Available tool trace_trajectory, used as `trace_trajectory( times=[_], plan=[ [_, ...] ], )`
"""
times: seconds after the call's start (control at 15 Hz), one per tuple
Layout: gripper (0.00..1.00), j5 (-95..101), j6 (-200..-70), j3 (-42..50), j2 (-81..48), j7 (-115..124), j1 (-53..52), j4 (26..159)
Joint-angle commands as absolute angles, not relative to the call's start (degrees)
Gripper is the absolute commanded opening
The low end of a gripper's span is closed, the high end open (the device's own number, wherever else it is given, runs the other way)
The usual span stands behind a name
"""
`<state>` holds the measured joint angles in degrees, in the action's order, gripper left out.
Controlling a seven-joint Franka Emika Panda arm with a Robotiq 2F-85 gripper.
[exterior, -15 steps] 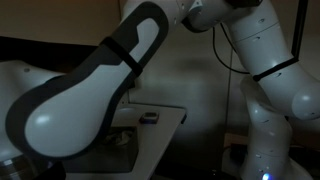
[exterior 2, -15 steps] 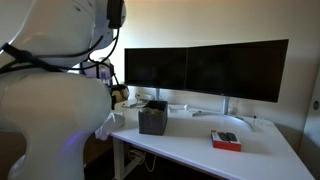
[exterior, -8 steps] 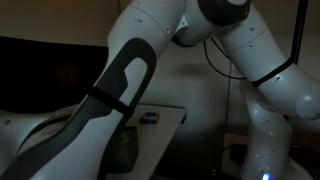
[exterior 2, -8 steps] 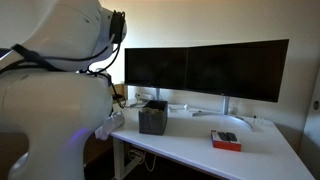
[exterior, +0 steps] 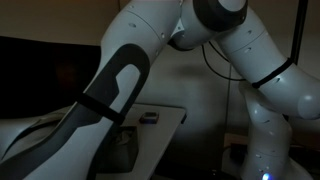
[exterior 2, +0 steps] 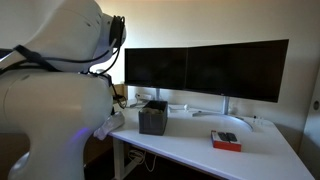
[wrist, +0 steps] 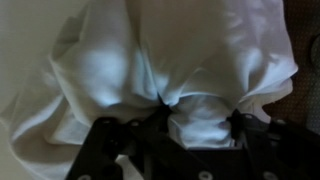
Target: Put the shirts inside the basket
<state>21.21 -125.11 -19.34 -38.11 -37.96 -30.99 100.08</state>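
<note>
A white shirt [wrist: 170, 50] fills the wrist view, crumpled in soft folds. My gripper [wrist: 200, 112] is pressed down into it, and its two dark fingertips [wrist: 165, 104] pinch a wad of the cloth between them, with the fabric puckering at each tip. A small dark grey square basket [exterior 2: 152, 120] stands on the white desk [exterior 2: 200, 152] in front of the monitors. My own arm blocks the gripper and the shirt in the first exterior view.
Two dark monitors [exterior 2: 205, 72] stand along the back of the desk. A red box [exterior 2: 225, 141] lies near its front right. A small dark object [exterior: 149, 117] sits on a tabletop. The bulky white arm [exterior: 110, 90] fills the foreground.
The arm swung and lowered between one second and half a second ago; since then it has barely shifted.
</note>
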Motion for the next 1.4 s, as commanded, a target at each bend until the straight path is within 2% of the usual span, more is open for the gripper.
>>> trace_trajectory(
  times=[0.0,0.13,0.67,1.33],
  plan=[
    [0.21,22.22,-122.40,-19.30,-37.22,-37.27,-29.93,99.20],
    [0.12,21.27,-121.56,-19.65,-36.94,-38.01,-28.72,98.61],
    [0.14,20.15,-120.77,-20.45,-32.00,-40.63,-24.64,94.78],
    [0.12,23.19,-120.61,-15.83,-18.53,-39.01,-21.44,90.19]
  ],
)
